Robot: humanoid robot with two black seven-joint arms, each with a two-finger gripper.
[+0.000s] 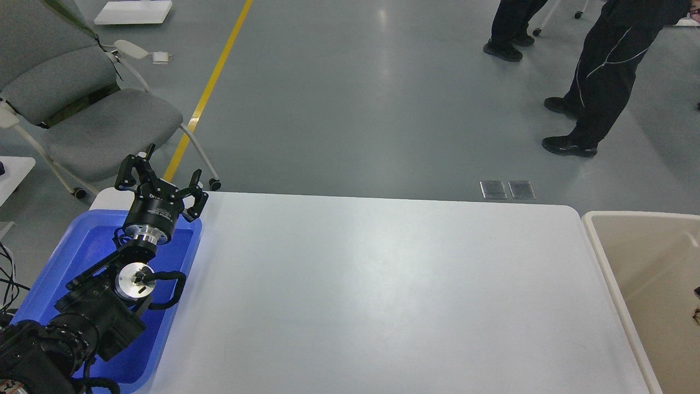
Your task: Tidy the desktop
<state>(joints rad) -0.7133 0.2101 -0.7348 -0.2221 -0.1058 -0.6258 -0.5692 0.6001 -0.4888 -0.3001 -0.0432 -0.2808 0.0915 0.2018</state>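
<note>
The desktop is a wide matte white tabletop with rounded corners, and nothing lies on its bare surface. My left gripper is open and empty. It is held above the far end of the blue tray at the table's left edge, fingers pointing away from me. A small dark part shows at the right edge over the beige bin. It may be my right gripper, but too little shows to tell its state.
A grey chair stands beyond the table's far left corner. Two people's legs stand on the grey floor at the far right. A yellow floor line runs away behind the table.
</note>
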